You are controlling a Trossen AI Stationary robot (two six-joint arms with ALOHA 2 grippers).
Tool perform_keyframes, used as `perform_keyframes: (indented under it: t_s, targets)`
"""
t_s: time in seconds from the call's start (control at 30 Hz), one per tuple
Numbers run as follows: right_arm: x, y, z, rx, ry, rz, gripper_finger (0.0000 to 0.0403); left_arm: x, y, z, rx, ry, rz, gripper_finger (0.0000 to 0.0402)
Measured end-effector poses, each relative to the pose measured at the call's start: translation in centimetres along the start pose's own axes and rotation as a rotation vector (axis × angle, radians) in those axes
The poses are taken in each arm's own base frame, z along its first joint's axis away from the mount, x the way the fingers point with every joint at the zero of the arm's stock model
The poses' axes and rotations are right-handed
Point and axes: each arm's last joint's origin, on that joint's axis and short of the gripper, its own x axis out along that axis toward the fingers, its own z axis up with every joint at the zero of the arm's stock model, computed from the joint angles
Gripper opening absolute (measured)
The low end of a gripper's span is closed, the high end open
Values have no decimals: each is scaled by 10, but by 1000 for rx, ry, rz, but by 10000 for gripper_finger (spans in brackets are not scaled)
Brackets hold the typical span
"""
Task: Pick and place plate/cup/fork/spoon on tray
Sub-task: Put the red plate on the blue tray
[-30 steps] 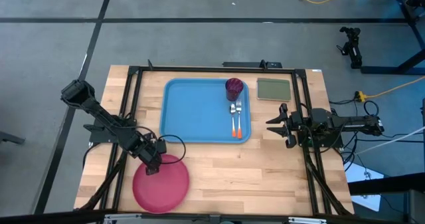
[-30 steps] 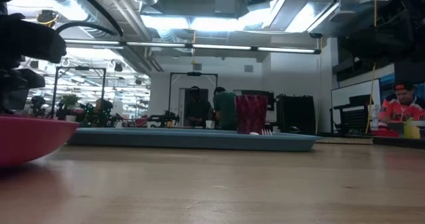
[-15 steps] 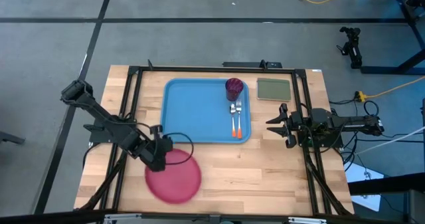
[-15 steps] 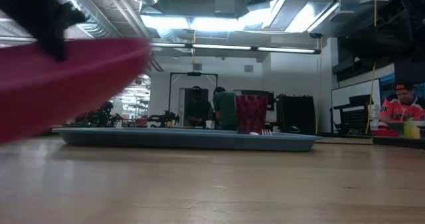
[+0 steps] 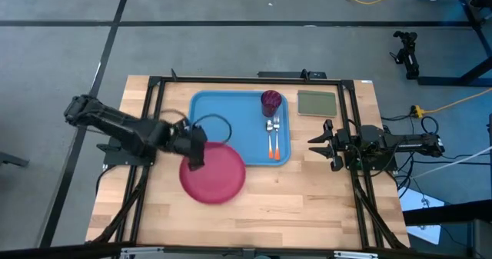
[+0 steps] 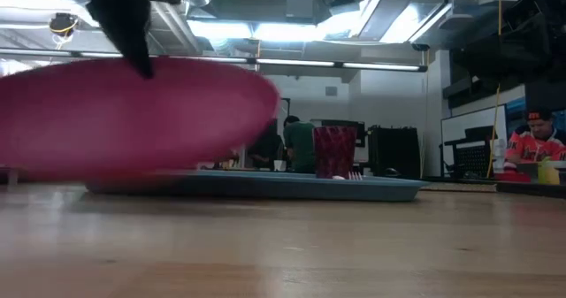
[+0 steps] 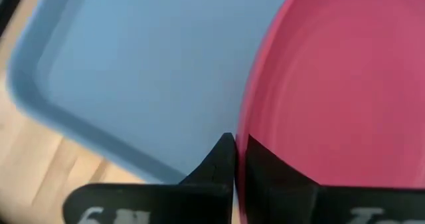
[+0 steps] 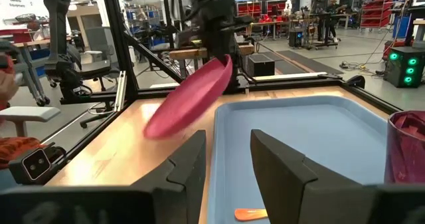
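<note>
My left gripper (image 5: 194,155) is shut on the pink-red plate (image 5: 217,174), which is in the air over the light-blue tray's (image 5: 223,117) near-left corner and the bare table. In the low view the plate (image 6: 133,121) hangs well above the tabletop. The maroon cup (image 5: 270,101) stands in the tray's far right corner. Two orange-handled utensils (image 5: 273,140) lie side by side in the tray, in front of the cup; the fork is the right one, the spoon the left. My right gripper (image 5: 317,145) is open and empty, just right of the tray. My left gripper pinches the plate's rim (image 7: 242,127) between its two fingers, one on the plate's upper face and one on its underside. The fingers come from the table's left, slanting down. The plate is lifted clear and tilted (image 8: 189,98), with the held edge highest.
An olive-green square pad (image 5: 316,103) lies at the far right, beside the tray. A black frame (image 5: 161,82) runs around the work area. Bare wood (image 5: 307,201) lies near and right of the plate. People show in the room beyond the table.
My left gripper has risen and gone toward the tray, to the right and the far edge, keeping its hold on the plate's rim. The plate, which lay on the table at the near left, is now lifted clear, tilted, and partly over the tray's near-left corner.
</note>
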Motion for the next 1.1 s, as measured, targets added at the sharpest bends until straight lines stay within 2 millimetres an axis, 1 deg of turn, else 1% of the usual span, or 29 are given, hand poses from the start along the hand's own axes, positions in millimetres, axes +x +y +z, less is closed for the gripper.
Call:
perform_keyframes:
  t_s: [0.13, 0.23, 0.3, 0.4, 0.43, 0.5, 0.57, 0.63, 0.8, 0.9, 1.1]
  targets:
    - [0, 0, 0, 0, 0, 0, 124, -16, 28, 13, -36, -75, -100, 0]
    - [0, 0, 0, 0, -1, -1, 124, -27, 53, 20, -132, -158, -85, 0]
    - [0, 0, 0, 0, -1, 2, 124, -29, 70, 25, -205, -197, -33, 0]
    - [0, 0, 0, 0, 0, 7, 124, -22, 90, 37, -262, -233, 2, 0]
    - [0, 0, 0, 0, 0, 7, 124, -18, 96, 40, -262, -230, 1, 0]
    - [0, 0, 0, 0, 0, 9, 124, -2, 107, 46, -271, -201, -22, 0]
    - [0, 0, 0, 0, 1, 9, 124, 17, 120, 49, -299, -127, -57, 0]
    - [0, 0, 0, 0, 1, 9, 124, 31, 133, 49, -318, -54, -82, 0]
    - [0, 0, 0, 0, 1, 9, 124, 63, 160, 57, -413, -5, -66, 0]
    - [0, 0, 0, 0, 1, 9, 124, 81, 170, 63, -443, -10, -63, 0]
    - [0, 0, 0, 0, 1, 9, 124, 120, 176, 62, -439, 86, -46, 0]
